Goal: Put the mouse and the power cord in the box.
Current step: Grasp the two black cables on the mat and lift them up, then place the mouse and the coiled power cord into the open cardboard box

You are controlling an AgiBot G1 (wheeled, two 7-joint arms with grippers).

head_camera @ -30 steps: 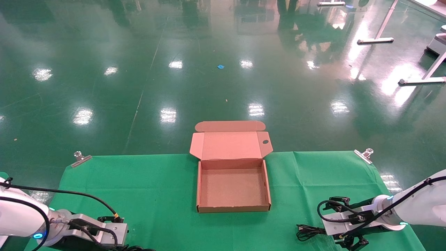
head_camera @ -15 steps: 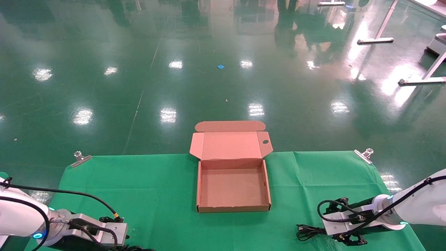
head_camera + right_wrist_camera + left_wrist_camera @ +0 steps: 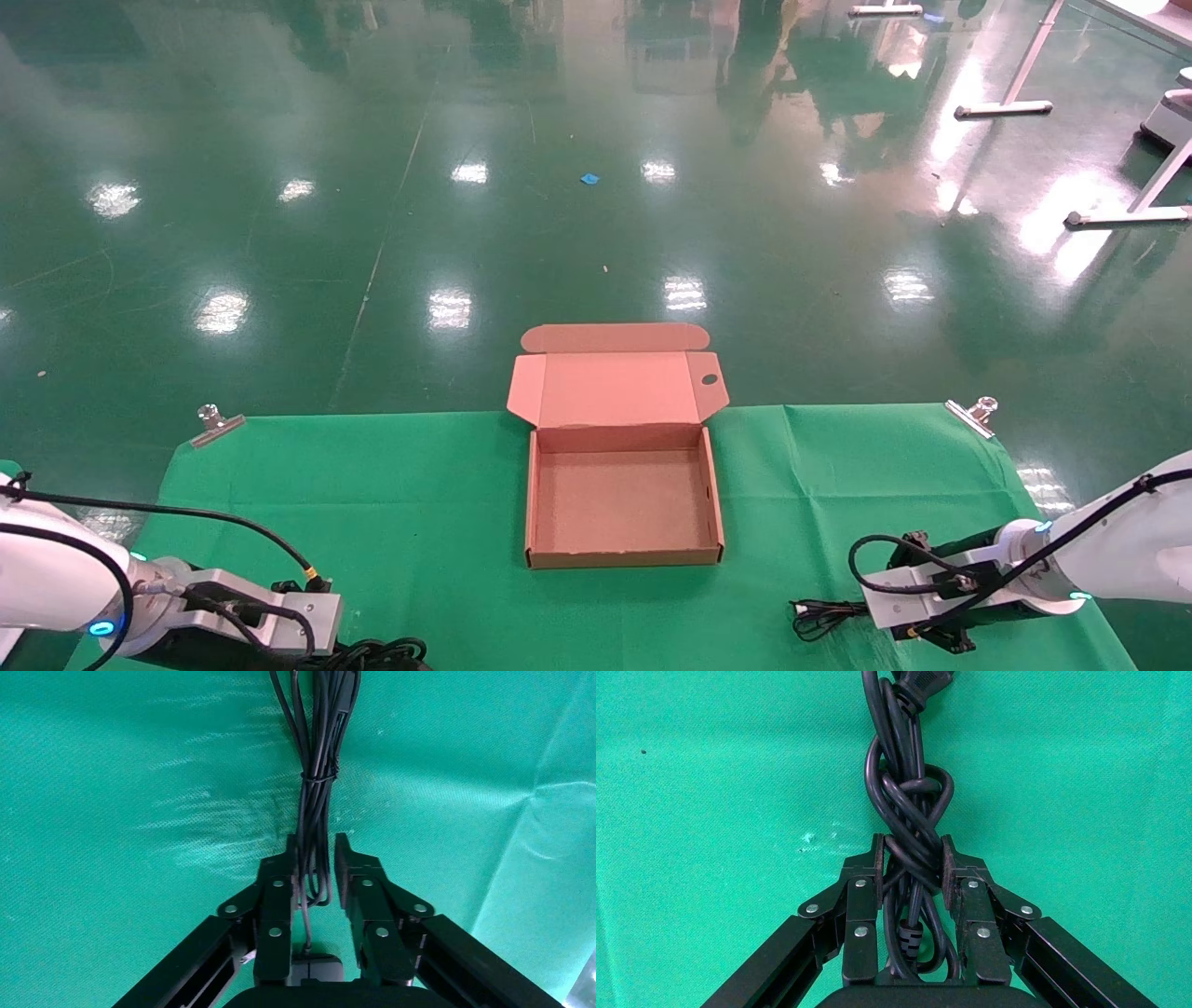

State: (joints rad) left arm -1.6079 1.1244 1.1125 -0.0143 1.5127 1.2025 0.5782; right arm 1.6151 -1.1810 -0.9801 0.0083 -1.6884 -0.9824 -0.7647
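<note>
Head view: box [image 3: 622, 494] sits open at table centre on the green cloth [image 3: 419, 485], lid [image 3: 616, 387] folded back toward 12 o'clock, overhanging the far table edge. Tray walls are low; tray interior bare. Round hole in the lid's flap on the 3 o'clock side. Wide bare cloth on both sides of the box, at 9 and 3 o'clock, and a strip between its front wall and the near edge. Metal clips [image 3: 971, 413] pin the cloth at the two far corners.

Left gripper [image 3: 372, 657] is low at the near edge, about 7 o'clock from the box, arm coming in from the left, wrist angled steeply down. Left wrist view: the fingers [image 3: 951, 874] are pinched against both sides of the power cord [image 3: 909, 822], a knotted bundle, plug end pointing away from the wrist. Bundle lies over the cloth; can't tell if it's lifted.

Right gripper [image 3: 936, 638] is low at about 5 o'clock from the box, well apart from it, arm entering from the right. Right wrist view: fingers [image 3: 344, 864] narrowly parted with the thin tied mouse cable [image 3: 316, 811] between them, touching one pad at least; full clamp can't be confirmed. Mouse [image 3: 314, 967] body is mostly hidden beneath the palm, just a dark end showing. Cable loops stick out on the cloth toward 9 o'clock of that gripper.
</note>
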